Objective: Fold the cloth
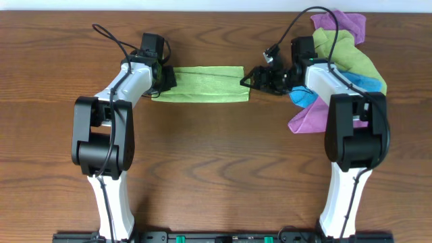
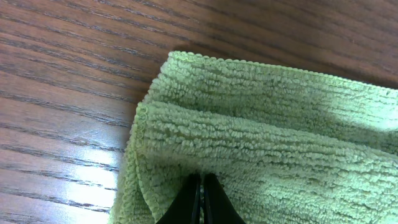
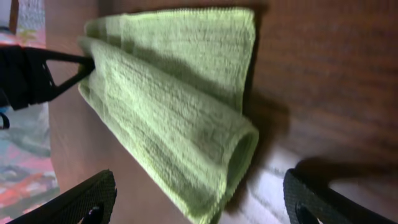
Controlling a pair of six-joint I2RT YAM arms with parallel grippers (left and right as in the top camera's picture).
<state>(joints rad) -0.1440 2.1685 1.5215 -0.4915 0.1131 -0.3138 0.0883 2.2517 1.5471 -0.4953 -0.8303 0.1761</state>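
The lime-green cloth (image 1: 201, 84) lies on the wooden table as a long folded strip between my two arms. At its left end, my left gripper (image 1: 169, 79) is shut, its black fingertips (image 2: 194, 193) pinched into the cloth (image 2: 267, 130) just behind the doubled edge. My right gripper (image 1: 248, 79) is open at the strip's right end. In the right wrist view its two fingers (image 3: 87, 199) stand wide on either side of the cloth's rolled end (image 3: 236, 155), touching nothing. The left gripper's tip (image 3: 68, 62) shows at the far end.
A heap of other cloths lies at the back right beside my right arm: purple (image 1: 341, 23), duller green (image 1: 358, 61) and blue (image 1: 304, 99), with another purple flap (image 1: 307, 120) nearer the front. Cables run over both arms.
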